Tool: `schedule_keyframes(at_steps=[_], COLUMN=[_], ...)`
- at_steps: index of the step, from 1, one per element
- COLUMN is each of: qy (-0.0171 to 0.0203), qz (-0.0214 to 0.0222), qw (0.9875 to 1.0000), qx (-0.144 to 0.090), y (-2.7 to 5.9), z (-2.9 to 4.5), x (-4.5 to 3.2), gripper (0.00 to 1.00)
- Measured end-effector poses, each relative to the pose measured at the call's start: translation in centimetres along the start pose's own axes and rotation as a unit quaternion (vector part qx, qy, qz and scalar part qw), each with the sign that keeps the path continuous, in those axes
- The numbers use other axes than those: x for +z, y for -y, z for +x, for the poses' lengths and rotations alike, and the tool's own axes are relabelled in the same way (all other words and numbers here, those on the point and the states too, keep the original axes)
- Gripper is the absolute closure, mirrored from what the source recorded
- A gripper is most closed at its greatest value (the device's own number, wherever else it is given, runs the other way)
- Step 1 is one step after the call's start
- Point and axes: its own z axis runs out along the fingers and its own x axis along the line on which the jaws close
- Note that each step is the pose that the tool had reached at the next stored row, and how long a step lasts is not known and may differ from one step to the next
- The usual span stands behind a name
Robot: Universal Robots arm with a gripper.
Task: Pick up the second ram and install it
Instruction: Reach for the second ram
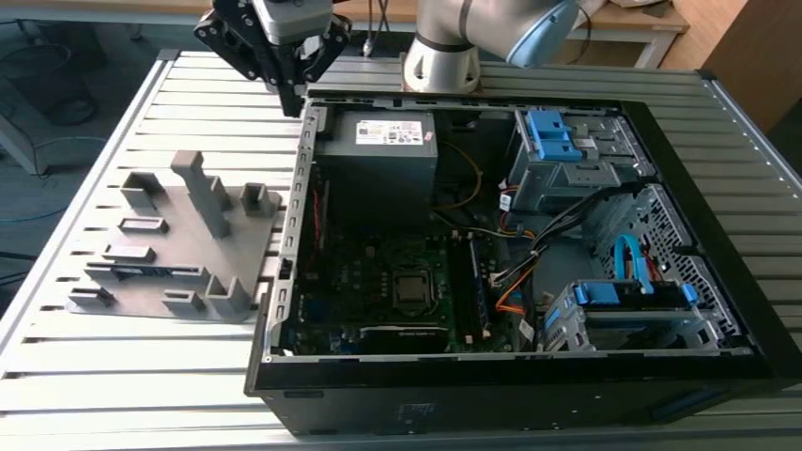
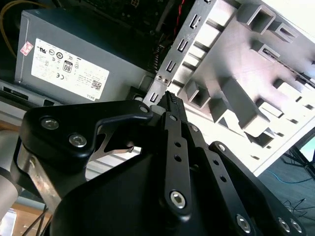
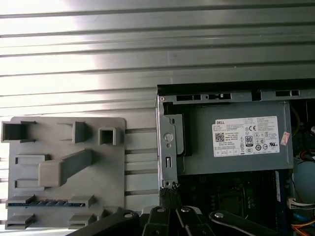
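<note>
Slatted metal table (image 1: 100, 376) carries an open computer case (image 1: 501, 381); a gray holder fixture (image 1: 169, 282) sits just beside the case wall, at the exterior view's left. The gripper (image 1: 291, 105) hangs over the case's far corner near the power supply (image 1: 389, 150), well apart from the fixture's low slots. In the second wrist view the fingertips (image 2: 172, 105) meet tip to tip with nothing seen between them, so it is clenched and empty. The second ram (image 1: 141, 272) is a thin blue-green strip on edge in a low slot of the fixture, toward the side nearer the exterior camera. The first wrist view shows the same second ram (image 3: 44, 202) as a bluish line between gray blocks. Step judged: approach to the pick, nothing grasped, install not started. Picking it calls for parted fingers set across the stick's thin faces and a straight lift out of the slot. Seating it calls for lining it up with the memory slots (image 1: 478, 282) on the motherboard (image 1: 376, 272). Hard to make out: chips on the stick are too small to see. The slots are dark, so I cannot tell if one is already filled or how the latches stand. The fixture's near edge is partly cut off behind the gripper links in the first wrist view.
</note>
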Motion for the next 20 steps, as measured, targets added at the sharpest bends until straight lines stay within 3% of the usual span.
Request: schedule_keyframes(at_steps=[18,19,20], qy=[0.0000,0.0000,0.0001], qz=[0.0000,0.0000,-0.0001], qw=[1.0000,1.0000,1.0000], qx=[0.000,0.000,0.000], y=[0.36,0.64,0.77], z=[1.37,2.11,2.27], x=[0.18,0.25,0.26], gripper=[0.90,0.90,0.90])
